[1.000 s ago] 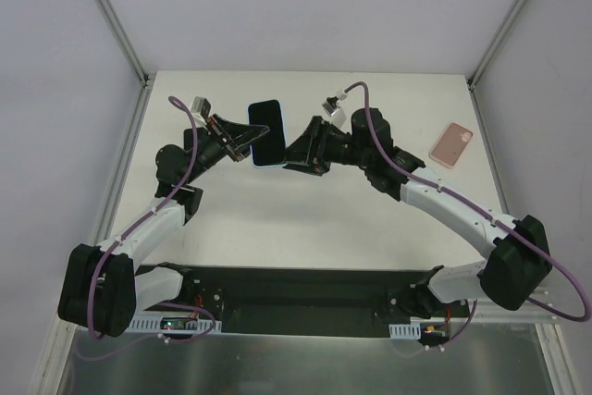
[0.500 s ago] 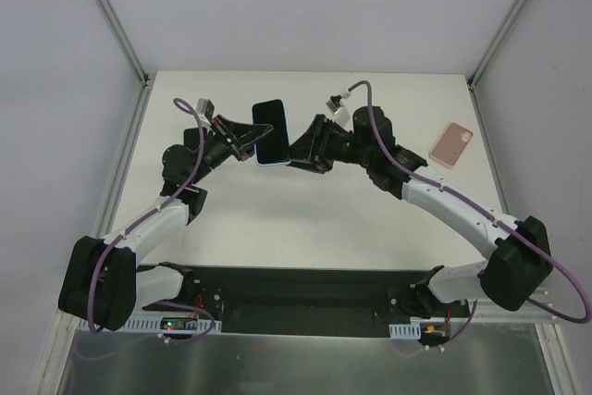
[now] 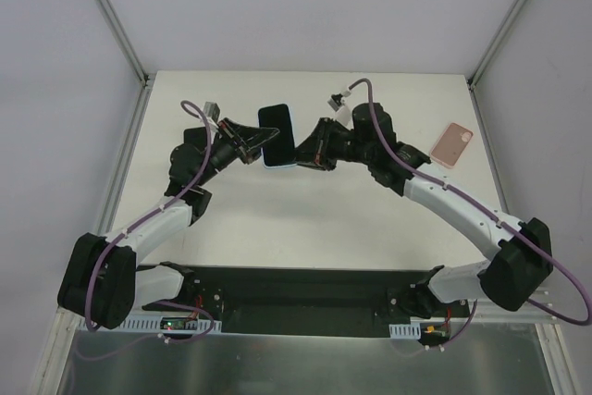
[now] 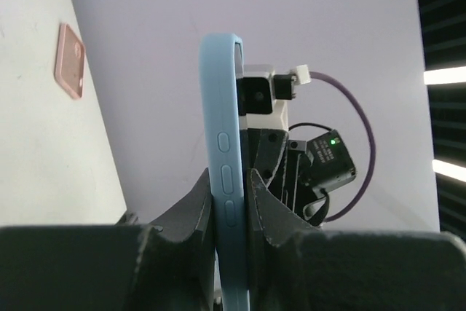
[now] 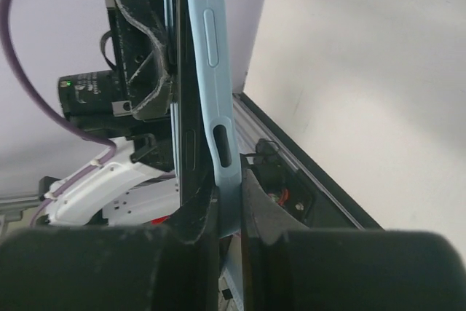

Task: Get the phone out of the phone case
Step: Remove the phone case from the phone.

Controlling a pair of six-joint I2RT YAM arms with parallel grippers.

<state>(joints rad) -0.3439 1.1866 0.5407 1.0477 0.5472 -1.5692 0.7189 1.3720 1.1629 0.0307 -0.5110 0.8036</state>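
Note:
The phone (image 3: 277,132), black screen up, sits in a light blue phone case (image 3: 281,165) held in the air between both arms. My left gripper (image 3: 262,141) is shut on the cased phone from the left; in the left wrist view the blue case edge (image 4: 222,143) runs up between its fingers (image 4: 255,202). My right gripper (image 3: 298,150) is shut on the case from the right. In the right wrist view its fingers (image 5: 255,209) pinch the blue case wall (image 5: 211,71), and the dark phone body (image 5: 188,107) stands just left of that wall, a little apart from it.
A pink phone case (image 3: 451,144) lies flat on the white table at the right, also seen far off as a pink case (image 4: 70,60) in the left wrist view. White walls enclose the table (image 3: 305,219) on three sides.
Both grippers and the phone have shifted slightly right. The right gripper, open beside the phone before, has shut on the case's edge.

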